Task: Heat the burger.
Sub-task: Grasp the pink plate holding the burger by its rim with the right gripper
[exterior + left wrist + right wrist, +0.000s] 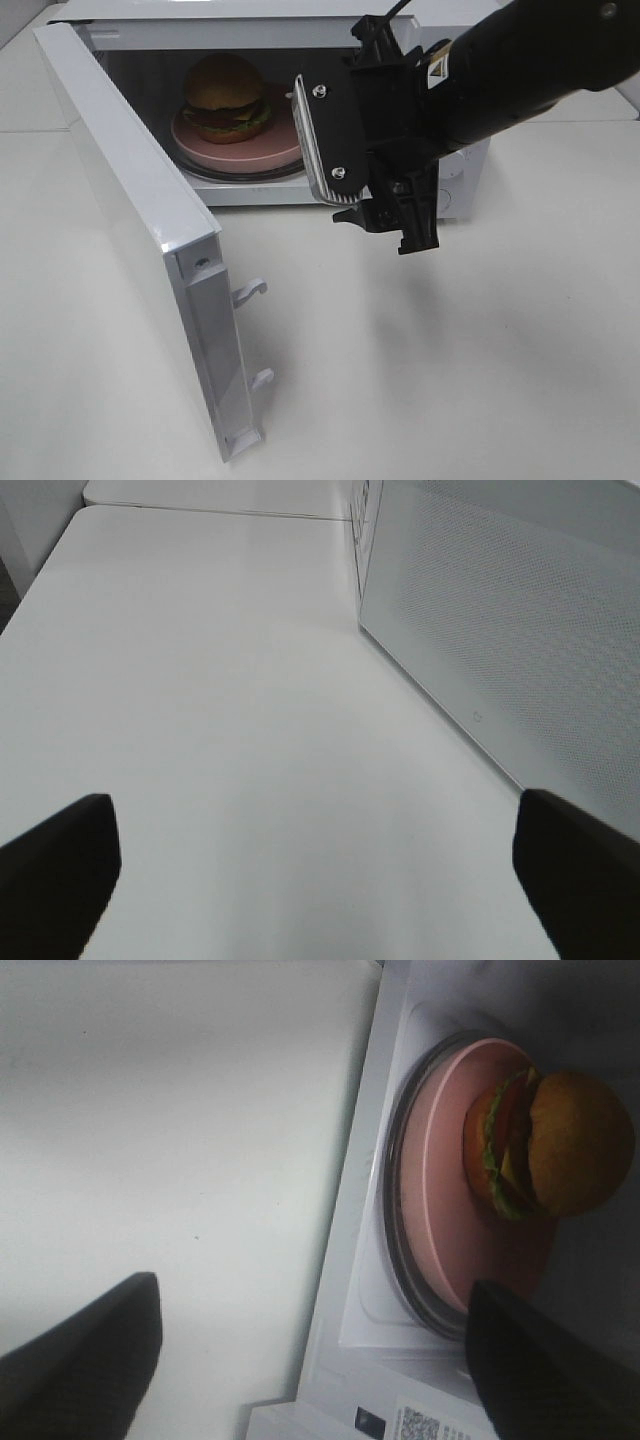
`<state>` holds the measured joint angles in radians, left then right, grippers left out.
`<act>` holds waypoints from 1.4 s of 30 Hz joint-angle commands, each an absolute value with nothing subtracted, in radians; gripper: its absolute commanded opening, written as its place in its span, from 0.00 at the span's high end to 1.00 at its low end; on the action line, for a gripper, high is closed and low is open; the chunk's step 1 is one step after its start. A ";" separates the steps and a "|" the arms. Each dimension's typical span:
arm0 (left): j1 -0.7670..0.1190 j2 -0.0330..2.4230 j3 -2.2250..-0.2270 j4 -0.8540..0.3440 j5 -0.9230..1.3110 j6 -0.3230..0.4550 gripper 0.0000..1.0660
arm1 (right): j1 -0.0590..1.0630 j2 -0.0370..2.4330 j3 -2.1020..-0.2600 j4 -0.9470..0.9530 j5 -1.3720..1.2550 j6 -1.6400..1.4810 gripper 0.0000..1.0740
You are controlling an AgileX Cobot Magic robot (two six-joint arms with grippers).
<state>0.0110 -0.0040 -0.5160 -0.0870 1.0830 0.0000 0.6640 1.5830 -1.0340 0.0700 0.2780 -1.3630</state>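
The burger (225,95), with a golden-brown bun, dark patty and green lettuce, sits on a pink plate (240,152) inside the open white microwave (462,185). It also shows in the right wrist view (550,1145), on the plate (440,1210). My right gripper (350,160) hangs open and empty just in front of the microwave's opening, outside the cavity (310,1360). My left gripper (315,880) is open and empty, low over the table beside the outer face of the microwave door (500,630). It does not show in the exterior high view.
The microwave door (130,220) stands swung wide open to the left, its latch hooks (250,292) pointing toward the table's middle. The plate rests on a glass turntable (395,1260). White table (450,360) lies in front of the microwave.
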 commanded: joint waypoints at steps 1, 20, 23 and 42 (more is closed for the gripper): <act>0.014 -0.016 -0.516 -0.089 1.065 0.000 0.06 | 0.651 1.634 -1.071 0.126 0.264 -1.466 0.29; 0.014 -0.016 -0.516 -0.089 1.065 0.000 0.06 | 0.621 1.689 -1.075 0.263 0.105 -1.695 0.29; 0.014 -0.016 -0.516 -0.089 1.065 0.000 0.06 | 0.613 1.706 -1.075 0.287 0.072 -1.732 0.29; 0.014 -0.016 -0.516 -0.089 1.065 0.000 0.06 | 0.555 1.855 -1.078 0.412 -0.166 -1.993 0.29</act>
<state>0.0110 -0.0040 -0.5160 -0.0870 1.0830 0.0000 0.5600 1.8430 -1.0690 0.4040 -0.1390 -1.9800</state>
